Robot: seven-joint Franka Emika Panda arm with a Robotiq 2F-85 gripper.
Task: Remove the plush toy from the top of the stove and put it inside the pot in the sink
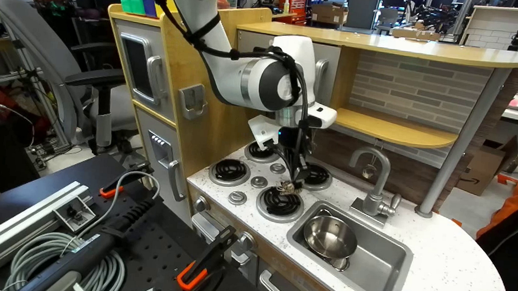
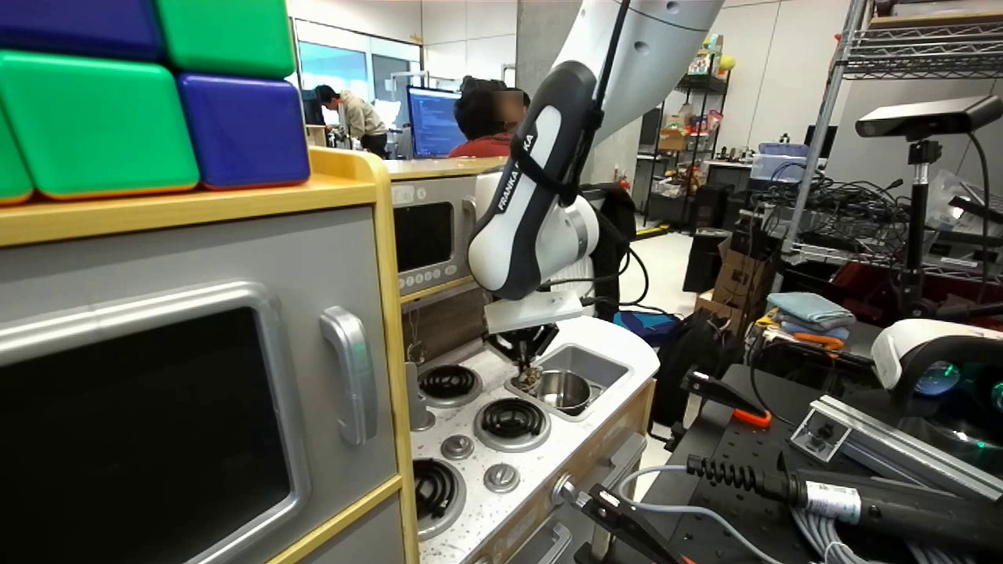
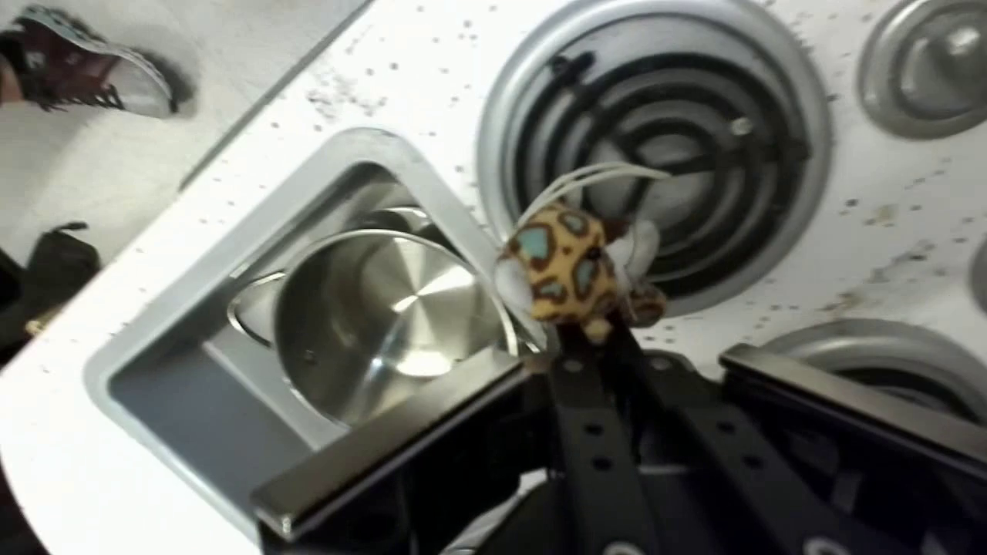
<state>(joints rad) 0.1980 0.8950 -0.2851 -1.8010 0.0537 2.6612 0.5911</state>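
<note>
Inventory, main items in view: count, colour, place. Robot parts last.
Sink: one, grey, in the countertop
Stove: one, white, beside the sink
Burners: four, black, on the stove
Knobs: at least three, grey, among the burners
Faucet: one, grey, behind the sink
Pot: one, silver, in the sink
Plush toy: one, spotted tan, above the stove
Blocks: several, green, blue, yellow, atop the cabinet
Cable coil: one, grey, on the black table
Robot arm: one, mostly white, above the stove
Gripper: one, black, shut on the plush toy
</note>
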